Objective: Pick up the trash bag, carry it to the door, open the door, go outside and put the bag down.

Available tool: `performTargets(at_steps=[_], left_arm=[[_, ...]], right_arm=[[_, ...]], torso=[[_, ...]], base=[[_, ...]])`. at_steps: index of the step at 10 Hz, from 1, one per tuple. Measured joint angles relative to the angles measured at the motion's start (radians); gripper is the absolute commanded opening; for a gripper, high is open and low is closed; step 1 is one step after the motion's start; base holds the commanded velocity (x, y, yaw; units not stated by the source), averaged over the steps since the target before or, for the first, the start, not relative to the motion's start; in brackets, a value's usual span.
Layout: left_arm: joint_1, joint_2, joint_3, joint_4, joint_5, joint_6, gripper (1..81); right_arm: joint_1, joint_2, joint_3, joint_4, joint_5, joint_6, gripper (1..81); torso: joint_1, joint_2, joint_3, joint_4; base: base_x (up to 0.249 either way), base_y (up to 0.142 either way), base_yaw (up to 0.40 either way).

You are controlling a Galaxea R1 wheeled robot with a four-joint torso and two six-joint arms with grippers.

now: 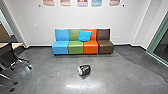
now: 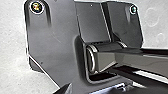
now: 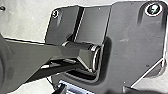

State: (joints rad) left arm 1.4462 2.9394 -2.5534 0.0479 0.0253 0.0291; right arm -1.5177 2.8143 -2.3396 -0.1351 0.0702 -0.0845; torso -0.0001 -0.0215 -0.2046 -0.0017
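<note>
Chair: black, on casters (image 1: 7,53), well apart from the blue end of the four-seat bench (image 1: 75,47). Hazard: wheeled base could catch if the robot swings wide that way.
Trash bag: small dark bundle with a pale side (image 1: 84,70), on the floor (image 1: 50,72) in front of the bench, near its middle. Hazard: low and slack, so a high or off-centre reach might take only a fold, and the bag could slip or tear on lifting.
Cushion: bright blue (image 1: 84,36), tilted against the bench backs. No bearing on the pick.
Jaws: state cannot be told, left or right.
Glass: green-framed panel (image 1: 163,42), beyond the brown end of the bench. Whether it is the door, unclear; a swinging bag could brush the frame.
</note>
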Motion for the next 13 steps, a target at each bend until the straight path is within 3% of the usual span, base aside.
performTargets(at_steps=[13], left_arm=[[0.000, -0.003, -0.002, -0.019, -0.007, 0.000, 81.1]], right_arm=[[0.000, 0.001, 0.000, 0.001, 0.000, 0.000, 81.1]], torso=[[0.000, 0.000, 0.000, 0.000]], base=[[0.173, 0.000, 0.000]])
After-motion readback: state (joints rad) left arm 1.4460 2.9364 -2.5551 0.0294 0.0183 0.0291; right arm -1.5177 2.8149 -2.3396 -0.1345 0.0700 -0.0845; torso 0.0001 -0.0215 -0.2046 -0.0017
